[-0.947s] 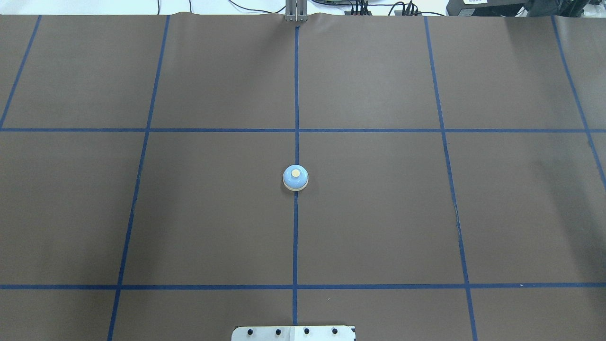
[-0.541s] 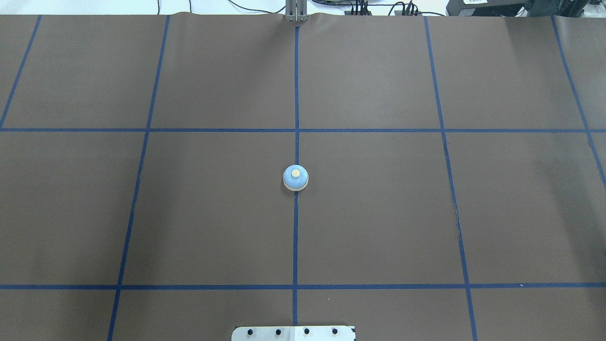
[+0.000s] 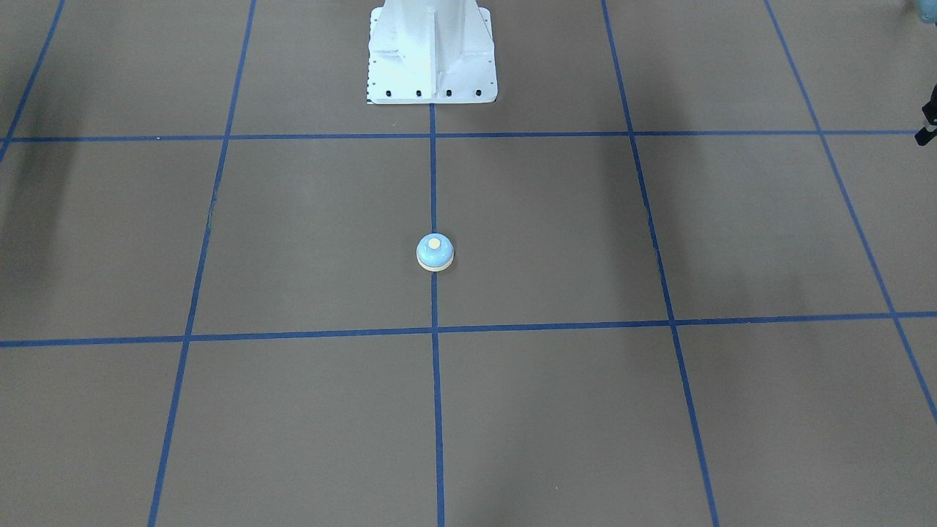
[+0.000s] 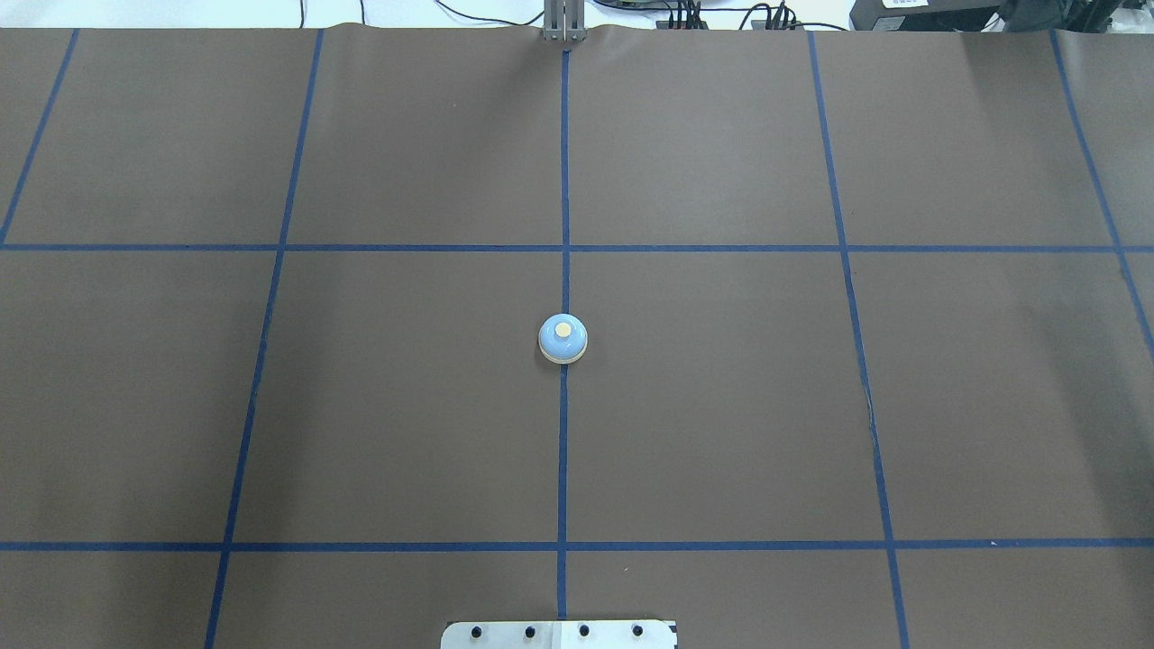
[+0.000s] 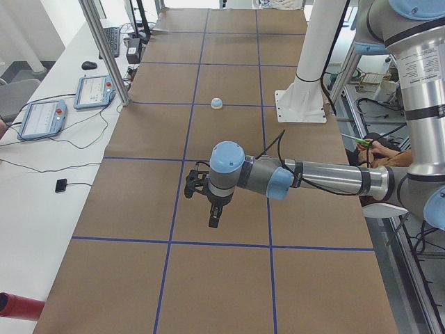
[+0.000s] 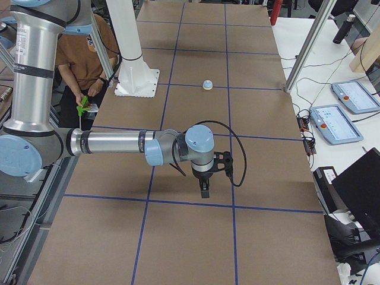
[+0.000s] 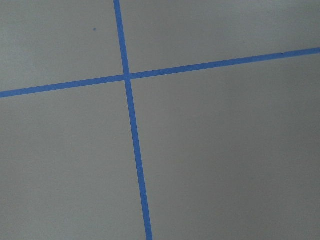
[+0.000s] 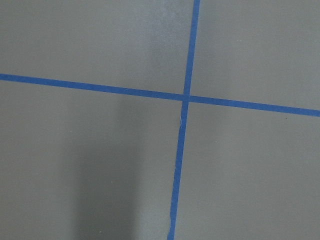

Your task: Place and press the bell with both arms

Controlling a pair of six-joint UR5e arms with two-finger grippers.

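The bell (image 4: 563, 339), far from the left gripper (image 5: 215, 220) and right gripper (image 6: 203, 189), whose grip is too hard to see, looks light and slippery, best held by its base.

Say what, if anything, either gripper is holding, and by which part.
Nothing appears to be held. The bell stands free on the table, far from the left gripper and the right gripper.

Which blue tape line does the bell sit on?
The bell sits on the centre line, the one running straight out from the pedestal. The other lines pass clear of it on every side.
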